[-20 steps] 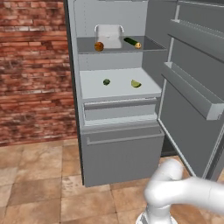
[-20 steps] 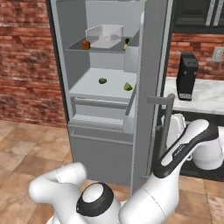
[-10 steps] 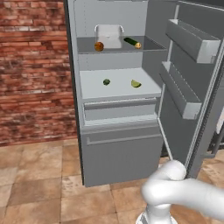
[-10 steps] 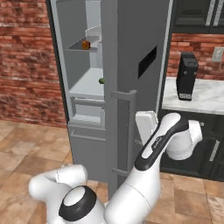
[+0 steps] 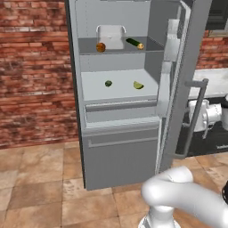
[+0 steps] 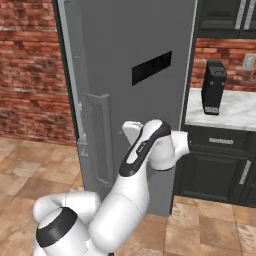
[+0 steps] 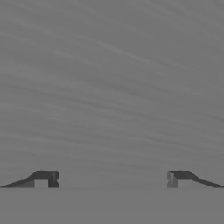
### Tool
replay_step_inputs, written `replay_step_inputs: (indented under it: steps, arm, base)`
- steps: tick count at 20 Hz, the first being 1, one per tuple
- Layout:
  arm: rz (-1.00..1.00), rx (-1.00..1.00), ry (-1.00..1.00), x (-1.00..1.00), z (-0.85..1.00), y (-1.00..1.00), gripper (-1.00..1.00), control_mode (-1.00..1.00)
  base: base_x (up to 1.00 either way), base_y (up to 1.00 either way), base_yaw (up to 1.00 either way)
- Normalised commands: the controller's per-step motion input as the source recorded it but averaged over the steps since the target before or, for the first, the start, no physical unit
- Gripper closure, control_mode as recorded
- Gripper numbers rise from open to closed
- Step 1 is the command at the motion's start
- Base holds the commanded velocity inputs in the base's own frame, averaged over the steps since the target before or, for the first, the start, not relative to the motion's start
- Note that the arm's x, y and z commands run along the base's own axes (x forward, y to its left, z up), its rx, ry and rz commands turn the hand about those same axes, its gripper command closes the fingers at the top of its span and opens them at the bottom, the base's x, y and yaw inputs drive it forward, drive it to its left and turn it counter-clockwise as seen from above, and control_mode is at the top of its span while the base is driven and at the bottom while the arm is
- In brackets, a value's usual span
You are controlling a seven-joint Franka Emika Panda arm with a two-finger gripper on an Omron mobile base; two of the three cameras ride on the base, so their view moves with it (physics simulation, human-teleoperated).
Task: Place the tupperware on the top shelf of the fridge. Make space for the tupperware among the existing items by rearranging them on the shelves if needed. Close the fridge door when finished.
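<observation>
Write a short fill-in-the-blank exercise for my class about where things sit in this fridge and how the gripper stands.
1. The tupperware sits on the ____ shelf.
2. Left of the tupperware lies a round fruit, an ____.
3. The gripper faces the fridge door with its jaws ____.
4. The lime wedge lies on the ____-coloured shelf.

Missing words: top; orange; open; whitish

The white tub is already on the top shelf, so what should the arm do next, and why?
Probably keep pushing the fridge door shut. The tupperware sits on the top shelf, the door stands only part closed, and the open hand faces the door's outer panel.
</observation>
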Motion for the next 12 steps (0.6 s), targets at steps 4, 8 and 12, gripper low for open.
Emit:
replay_step_inputs:
  steps: [4,8,12]
  arm:
    - [-0.12,-0.07,-0.07,0.58,0.08,0.87,-1.0,-1.0]
    - [-0.2,-0.08,0.0,0.48,0.03,0.67,-1.0,-1.0]
    - [-0.2,-0.07,0.04,0.44,0.0,0.54,-1.0,-1.0]
  base:
    - [0.0,0.0,0.0]
    - [0.0,0.0,0.0]
    - [0.0,0.0,0.0]
